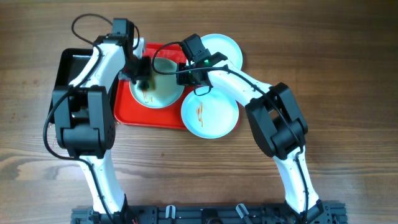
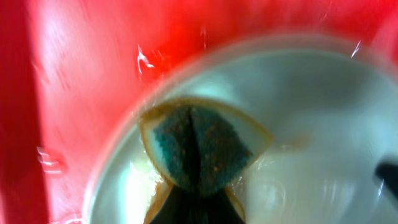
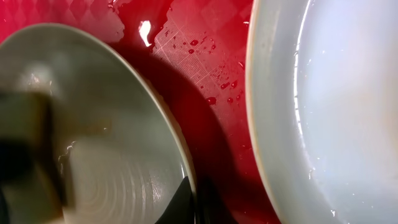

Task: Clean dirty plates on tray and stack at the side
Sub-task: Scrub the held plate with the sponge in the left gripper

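Left pincer (image 1: 140,73) is clamped on a sponge (image 2: 199,149), blue-green with yellow edges, and presses it flat onto the left plate (image 1: 163,93). That plate lies inside the red tray (image 1: 134,115), toward its left end, with thin brown streaks (image 1: 149,94) near its middle. In the left wrist view a wet sheen shows on the plate around the sponge.

Right pincer (image 1: 185,73) reaches in from the other side, its jaws pinched together on the right-hand rim of the same plate.

Close to that rim, bare red tray floor (image 3: 211,74) carries scattered drops of water, and another plate (image 3: 323,106) lies just beside it.

Seen from overhead, the near plate (image 1: 214,121) sits at the tray's front right corner with its edge out over the rim, orange streaks (image 1: 200,112) at its centre. At the far right corner is the far plate (image 1: 225,48), plain white on top.

Under the left arm, a black tray (image 1: 68,62) lies just left of the red one on the wooden table (image 1: 348,74).
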